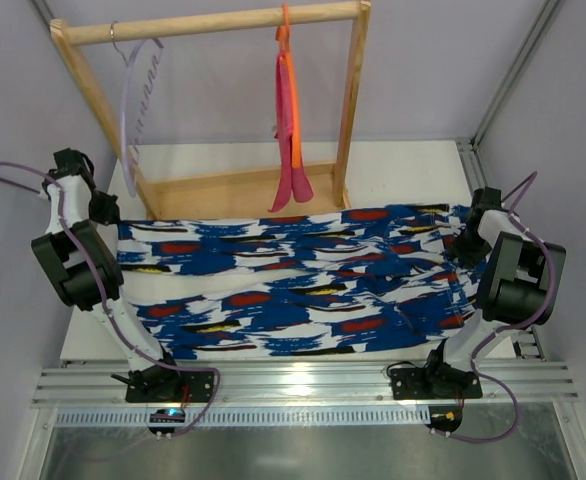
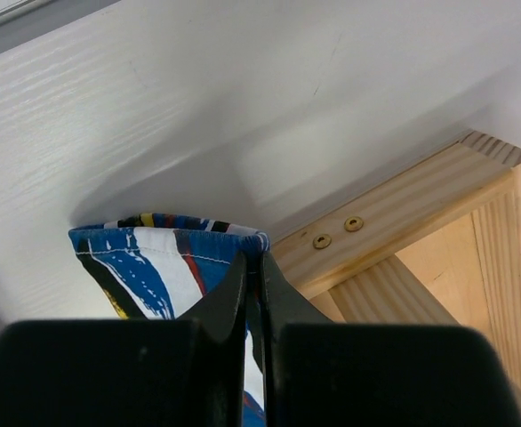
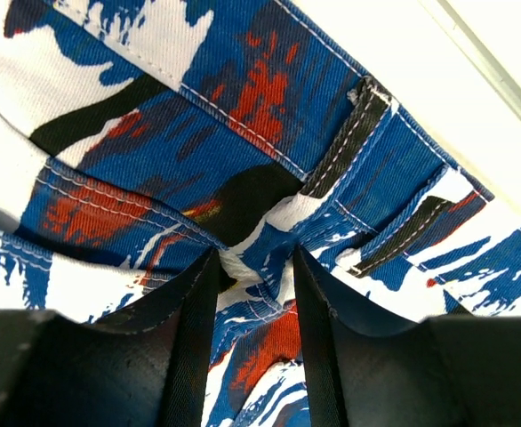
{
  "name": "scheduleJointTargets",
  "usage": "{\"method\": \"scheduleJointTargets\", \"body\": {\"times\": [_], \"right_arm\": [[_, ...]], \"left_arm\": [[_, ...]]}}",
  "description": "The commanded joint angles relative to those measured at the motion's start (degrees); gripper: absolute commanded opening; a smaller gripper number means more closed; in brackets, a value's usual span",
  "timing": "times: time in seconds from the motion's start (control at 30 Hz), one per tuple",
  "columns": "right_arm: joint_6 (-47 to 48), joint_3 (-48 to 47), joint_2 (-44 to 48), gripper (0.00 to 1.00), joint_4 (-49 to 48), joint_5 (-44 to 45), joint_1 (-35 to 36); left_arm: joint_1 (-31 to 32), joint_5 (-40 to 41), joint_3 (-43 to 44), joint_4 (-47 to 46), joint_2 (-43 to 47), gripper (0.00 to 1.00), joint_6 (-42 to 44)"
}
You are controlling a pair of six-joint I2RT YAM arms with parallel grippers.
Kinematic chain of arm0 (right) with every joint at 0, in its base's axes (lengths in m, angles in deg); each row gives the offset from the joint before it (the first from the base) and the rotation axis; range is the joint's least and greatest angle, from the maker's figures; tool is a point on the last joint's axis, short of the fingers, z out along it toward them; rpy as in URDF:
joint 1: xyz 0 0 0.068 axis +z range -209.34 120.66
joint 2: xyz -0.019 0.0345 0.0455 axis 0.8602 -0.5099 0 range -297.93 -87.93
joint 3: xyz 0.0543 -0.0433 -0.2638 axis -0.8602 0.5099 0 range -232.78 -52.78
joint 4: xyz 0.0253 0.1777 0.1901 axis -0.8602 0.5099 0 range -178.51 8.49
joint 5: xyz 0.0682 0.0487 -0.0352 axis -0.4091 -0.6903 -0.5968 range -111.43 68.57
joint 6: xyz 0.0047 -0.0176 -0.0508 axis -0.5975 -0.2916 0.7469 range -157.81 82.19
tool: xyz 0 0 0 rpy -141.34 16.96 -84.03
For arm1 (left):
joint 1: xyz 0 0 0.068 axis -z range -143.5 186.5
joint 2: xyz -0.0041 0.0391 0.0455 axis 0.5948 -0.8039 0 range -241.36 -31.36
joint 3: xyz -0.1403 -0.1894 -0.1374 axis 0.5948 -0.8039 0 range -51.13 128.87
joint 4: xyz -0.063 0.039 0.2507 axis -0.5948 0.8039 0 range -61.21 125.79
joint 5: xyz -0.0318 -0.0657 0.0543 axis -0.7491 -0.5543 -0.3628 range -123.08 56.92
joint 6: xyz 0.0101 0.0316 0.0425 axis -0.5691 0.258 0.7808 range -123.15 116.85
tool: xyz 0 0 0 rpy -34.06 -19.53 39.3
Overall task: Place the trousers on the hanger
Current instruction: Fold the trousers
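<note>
The trousers (image 1: 293, 285) lie spread flat across the table, legs to the left and waistband to the right. My left gripper (image 1: 111, 212) is at their far left corner. In the left wrist view it (image 2: 253, 262) is shut on the hem corner of the trousers (image 2: 145, 258). My right gripper (image 1: 470, 238) is at the waistband end. In the right wrist view it (image 3: 253, 258) is part open over a bunched fold of the trousers (image 3: 243, 133) near the black belt loops. The lilac hanger (image 1: 138, 90) hangs on the rail at the back left, apart from both grippers.
The wooden rack (image 1: 243, 190) stands just behind the trousers, and its base corner (image 2: 420, 222) is close to my left gripper. An orange hanger with a pink cloth (image 1: 291, 120) hangs from the middle of the rail. Aluminium rails (image 1: 303, 385) run along the near edge.
</note>
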Motion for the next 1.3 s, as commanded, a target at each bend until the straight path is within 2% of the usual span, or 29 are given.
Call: {"method": "scheduleJointTargets", "body": {"times": [0.0,0.33,0.5,0.63,0.73,0.77,0.83,0.87,0.93,1.07,1.27], "right_arm": [[1.6,0.6,0.3,0.42,-2.0,8.7,-1.3],[2.5,0.0,0.1,0.42,-2.7,8.5,-1.2],[3.3,-0.1,2.1,0.43,-3.7,5.9,-0.6],[3.6,-1.4,4.2,0.45,-3.0,4.5,2.5],[3.8,-2.6,6.8,0.47,-1.9,4.2,6.7],[3.8,-2.9,8.4,0.48,-1.6,3.7,8.6],[3.4,-2.9,10.0,0.49,-1.4,-0.5,9.7],[3.2,-2.6,12.0,0.50,-1.5,-2.2,10.9],[2.7,-1.6,14.3,0.50,-1.8,-4.3,12.3],[1.7,0.3,18.6,0.50,-2.6,-14.2,13.9],[-0.7,-0.5,21.7,0.50,0.2,-14.7,14.8]], "left_arm": [[-0.7,2.5,3.0,-5.9,0.5,0.00,1.5],[-0.5,-1.5,7.2,-10.9,-1.0,0.00,1.4],[-0.5,-1.3,11.9,-6.9,-4.1,0.00,2.0],[-0.1,1.6,13.3,-2.7,-4.7,0.00,2.6],[0.3,6.1,13.8,1.6,-4.0,0.11,3.0],[0.4,7.1,13.8,2.5,-3.8,0.24,3.1],[0.5,9.3,13.5,4.1,-2.3,0.37,3.6],[0.6,10.0,13.2,5.3,-1.4,0.50,3.8],[0.8,12.4,11.1,5.7,1.8,0.60,4.2],[1.0,14.8,3.2,5.3,9.3,0.64,4.6],[1.1,18.3,-16.7,3.1,24.0,0.66,5.4]]}}
